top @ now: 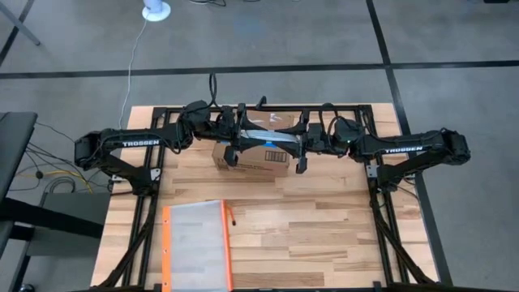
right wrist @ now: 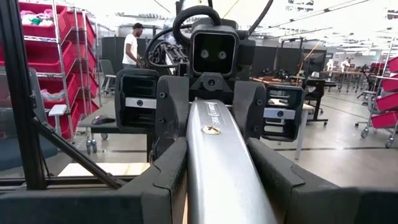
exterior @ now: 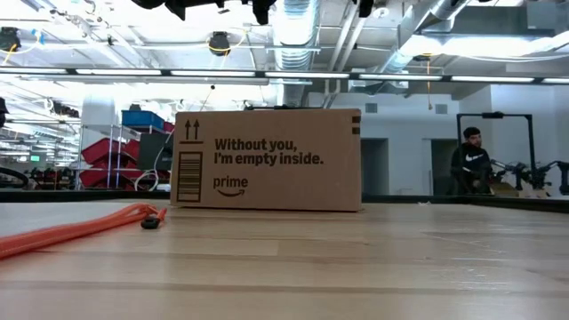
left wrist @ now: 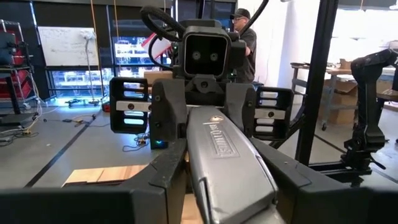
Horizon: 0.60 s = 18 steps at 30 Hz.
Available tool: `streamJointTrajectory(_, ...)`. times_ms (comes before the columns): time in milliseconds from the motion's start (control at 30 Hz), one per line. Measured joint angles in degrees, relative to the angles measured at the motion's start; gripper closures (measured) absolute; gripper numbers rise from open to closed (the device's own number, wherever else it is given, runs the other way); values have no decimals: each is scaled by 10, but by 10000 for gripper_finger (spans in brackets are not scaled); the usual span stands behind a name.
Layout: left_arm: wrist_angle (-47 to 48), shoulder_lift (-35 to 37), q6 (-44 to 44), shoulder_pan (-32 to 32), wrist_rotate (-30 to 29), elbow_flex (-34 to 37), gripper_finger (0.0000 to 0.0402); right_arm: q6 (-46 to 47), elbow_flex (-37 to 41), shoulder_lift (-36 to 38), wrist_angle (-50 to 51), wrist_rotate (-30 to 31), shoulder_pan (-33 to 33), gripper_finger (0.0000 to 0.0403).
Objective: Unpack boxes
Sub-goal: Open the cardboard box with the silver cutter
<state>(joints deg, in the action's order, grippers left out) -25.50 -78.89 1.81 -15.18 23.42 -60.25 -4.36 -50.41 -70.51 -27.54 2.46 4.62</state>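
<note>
While the box is not yet opened, the step in hand looks like readying a cutter, not unpacking proper.

Nearest, at approx. 7 o'clock on the table (top: 324, 235) by its front edge, lies a clear pouch (top: 195, 243) w/ orange edging, flat, well apart from everything else; not involved.

Farther back, toward 12 o'clock from table centre, sits the box (top: 258, 162), upright on its base, printed side facing the low view (exterior: 267, 160). Its top seems closed; can't tell whether the tape is cut.

Directly over the box both arms meet. The left gripper (top: 235, 144) comes in from 9 o'clock, the right gripper (top: 302, 150) from 3 o'clock, w/ a silver tool (top: 268, 138) bridging them. In both wrist views the tool (left wrist: 227, 155) (right wrist: 217, 155) runs straight btwn each arm's own fingers to the opposite gripper, whose fingers flank it closely. So each pair looks closed on one end of it, nothing else in hand. Tool hangs above the lid; contact w/ it can't be told.

Beyond the table, a person (exterior: 469, 160) sits in the room.

Next move, prob.: one gripper lets go so the other alone carries the tool, then lowers it to the taped seam. Needs a firm single grip first, else it drops onto the box.
</note>
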Motion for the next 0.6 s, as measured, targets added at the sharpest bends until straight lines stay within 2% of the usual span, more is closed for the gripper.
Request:
streamJointTrajectory(133, 0, 0, 2, 0, -2, 0, 273, 0, 0, 0, 4, 3, -5, 279)
streamJointTrajectory(267, -13, 0, 10, 0, -19, 0, 273, 13, 0, -1, -12, 7, -5, 204)
streamJointTrajectory(367, -20, 0, 10, -1, -26, 0, 273, 13, 0, -1, -13, 7, -5, 171)
streamJointTrajectory(600, -25, 0, 13, -4, -20, -7, 273, 10, 0, -1, -46, 7, -5, 170)
